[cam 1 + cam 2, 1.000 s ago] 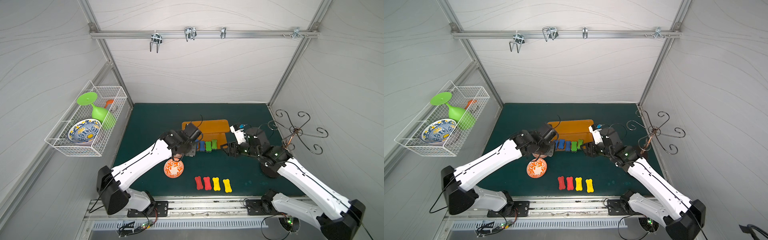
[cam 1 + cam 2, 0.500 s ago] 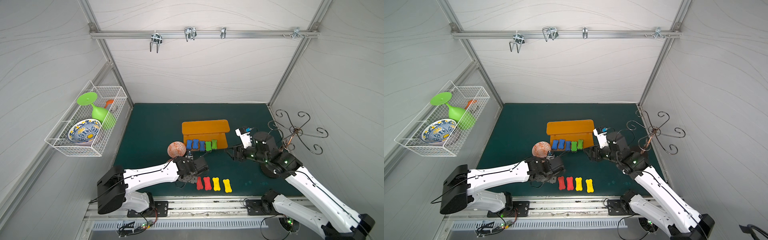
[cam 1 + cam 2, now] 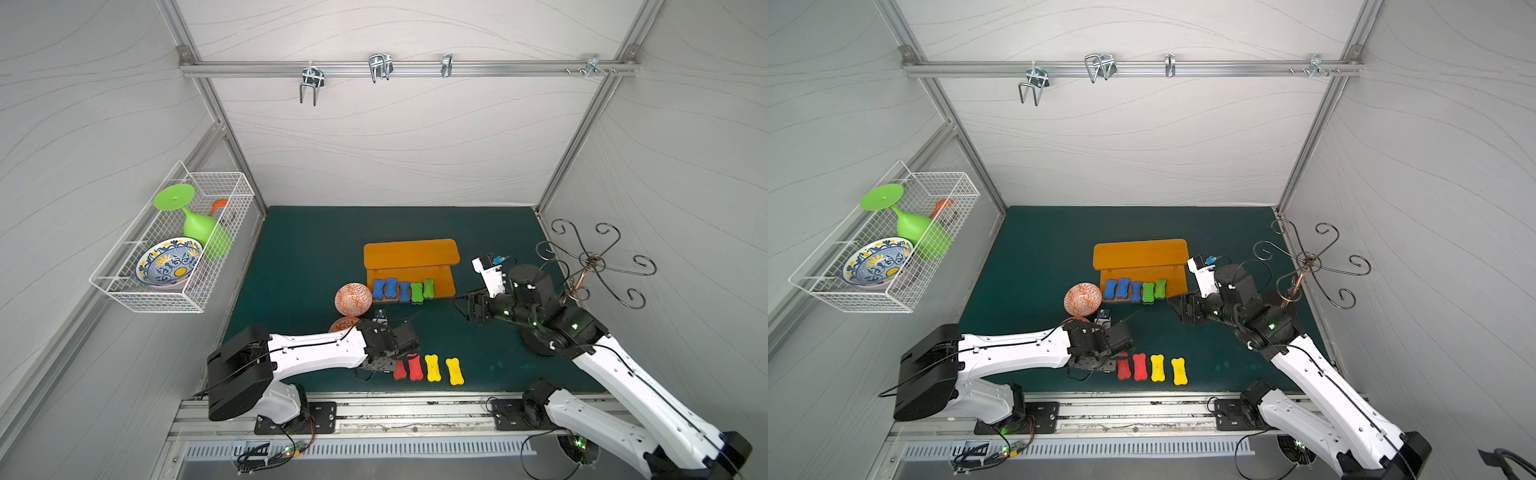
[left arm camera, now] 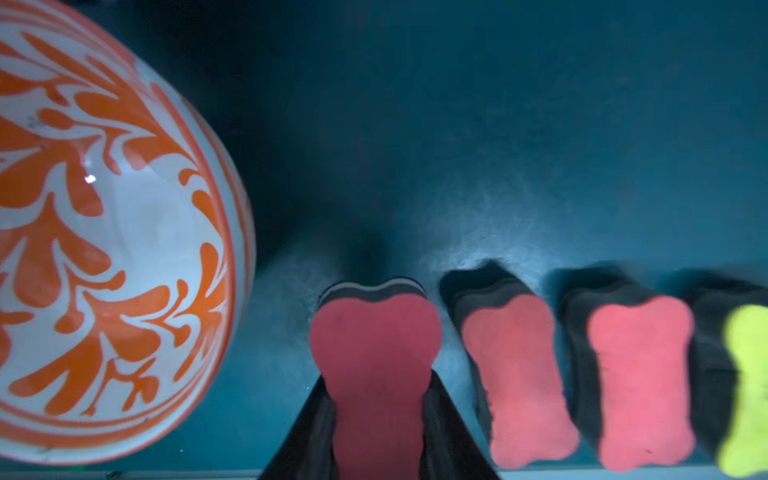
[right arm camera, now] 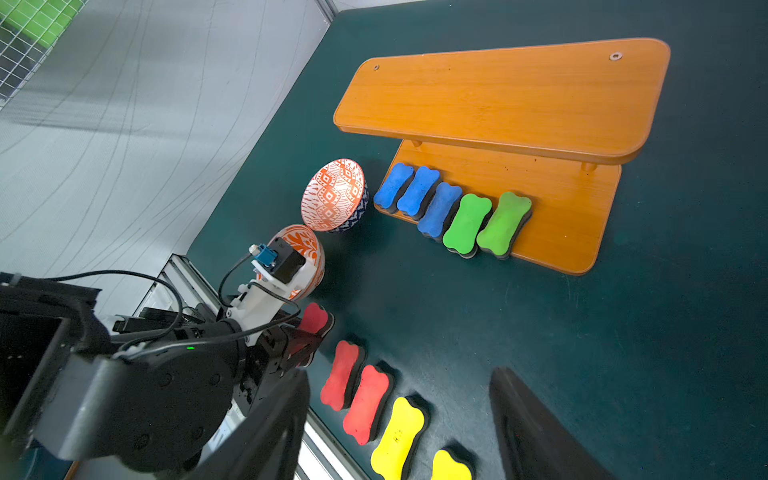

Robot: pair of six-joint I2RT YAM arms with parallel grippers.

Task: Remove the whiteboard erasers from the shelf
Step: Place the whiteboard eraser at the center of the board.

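Left gripper (image 4: pixel 378 386) pinched a red bone-shaped foam eraser (image 4: pixel 374 332), looked like drop-off beside the removed eraser row (image 3: pixel 428 368); right gripper (image 3: pixel 467 307) gaped wide, empty. Next: release, then revisit the glossy orange-brown shelf (image 3: pixel 440 278).

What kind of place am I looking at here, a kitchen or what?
Probably a robot test cell, not a kitchen: white panel walls on an aluminium frame, a left arm and right arm mounted on a front rail, and props like the shelf staged on a green mat.
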